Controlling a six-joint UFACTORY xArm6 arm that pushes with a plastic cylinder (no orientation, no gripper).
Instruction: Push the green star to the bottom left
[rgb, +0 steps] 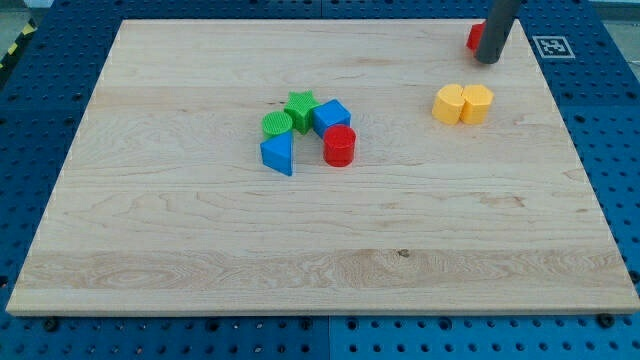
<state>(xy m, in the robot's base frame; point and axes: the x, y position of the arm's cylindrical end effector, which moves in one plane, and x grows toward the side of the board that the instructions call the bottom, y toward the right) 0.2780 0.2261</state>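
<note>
Blue triangle (279, 154) nearest, green star (300, 105) well left of my tip (487, 60), no jaws

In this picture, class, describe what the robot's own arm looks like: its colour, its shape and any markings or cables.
Only the rod shows: a straight, dark grey cylinder entering from the view's top right, plain, with no markings, cables or pincer in sight. My tip is a blunt round end. It stands beside a red block, far from the green star.
</note>
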